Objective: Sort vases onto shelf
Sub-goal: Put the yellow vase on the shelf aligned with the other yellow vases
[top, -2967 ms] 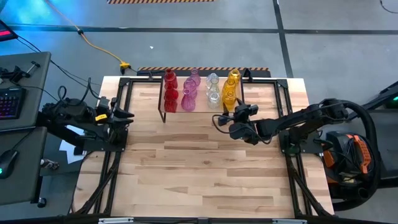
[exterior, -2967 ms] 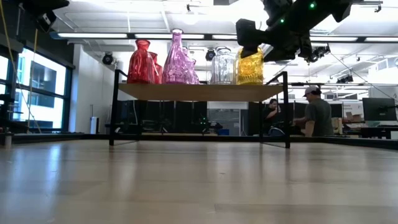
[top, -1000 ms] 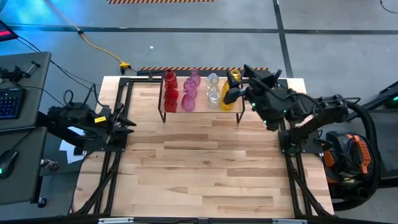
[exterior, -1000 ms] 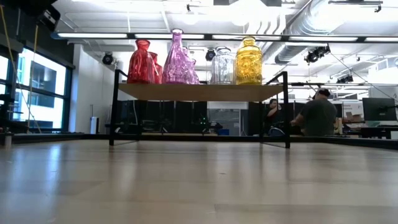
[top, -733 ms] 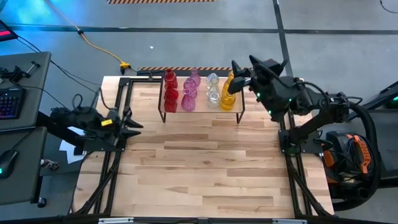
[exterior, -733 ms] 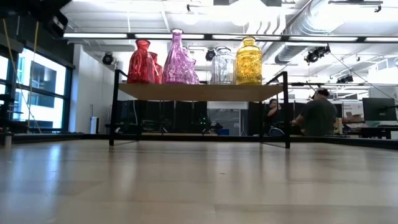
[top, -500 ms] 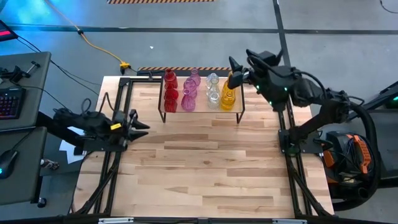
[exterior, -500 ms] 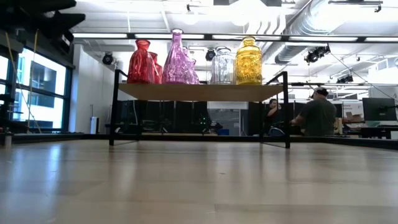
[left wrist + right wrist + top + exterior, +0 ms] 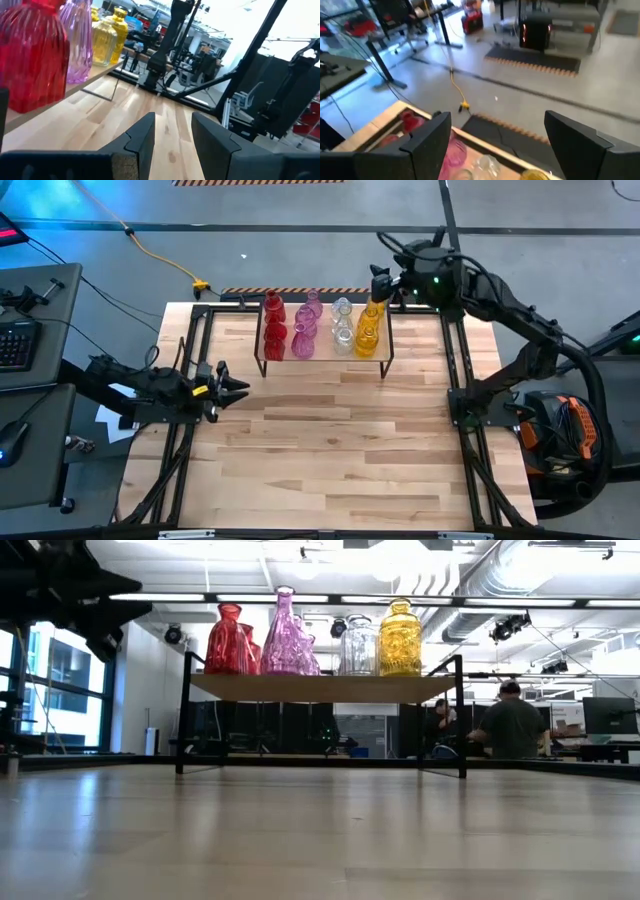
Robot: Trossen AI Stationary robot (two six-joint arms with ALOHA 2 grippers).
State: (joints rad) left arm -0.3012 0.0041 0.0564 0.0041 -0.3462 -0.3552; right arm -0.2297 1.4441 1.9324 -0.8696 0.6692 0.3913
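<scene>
A: Eyes on the shelf (image 9: 322,356) at the far end of the tabletop (image 9: 330,450). The vases (image 9: 320,326) are lined up on it by colour: red (image 9: 274,328), then pink (image 9: 306,328), clear (image 9: 343,326) and yellow (image 9: 370,326) at the right end.

B: And the right end effector (image 9: 381,280)?

A: High above the shelf's far right corner, just past the yellow vases, fingers (image 9: 427,137) spread wide with nothing between them. Its wrist view looks down onto the vase tops and the floor beyond.

B: The left one?

A: The left end effector (image 9: 238,388) hovers over the left part of the tabletop, pointing right, past the front of the shelf and well apart from it. Its fingers (image 9: 142,137) stand partly apart, gripping nothing.

B: From table height?

A: Red, pink, clear and yellow vases stand upright on the plank, with a person (image 9: 510,725) seated in the room behind.
</scene>
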